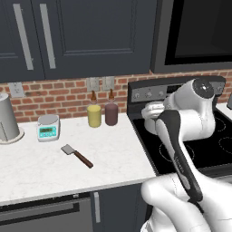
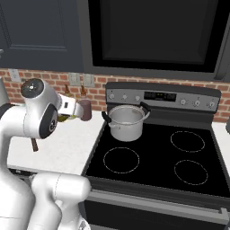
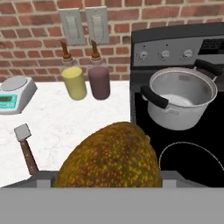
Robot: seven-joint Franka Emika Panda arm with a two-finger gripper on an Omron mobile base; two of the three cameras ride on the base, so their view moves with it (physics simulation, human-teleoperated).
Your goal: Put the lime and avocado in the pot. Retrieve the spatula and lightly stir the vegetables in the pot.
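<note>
The gripper (image 3: 107,186) is clamped on the brown-olive speckled oval avocado (image 3: 109,159), held above the white counter's edge. The shiny steel pot (image 3: 181,98) with black handles sits ahead and to the right (rear-left burner), mouth open upward.

The pot (image 2: 126,122) stands on the rear left burner of the black stove (image 2: 157,157), its two black handles pointing left-front and right-rear, and what lies inside it cannot be made out. Left of the stove, the white arm (image 2: 38,112) reaches over the pale counter (image 2: 63,150), and a dark maroon bottle (image 2: 85,109) stands just past its wrist before the brick wall (image 2: 49,83). A reddish-brown handle end (image 2: 34,144) peeks from below the arm.
</note>
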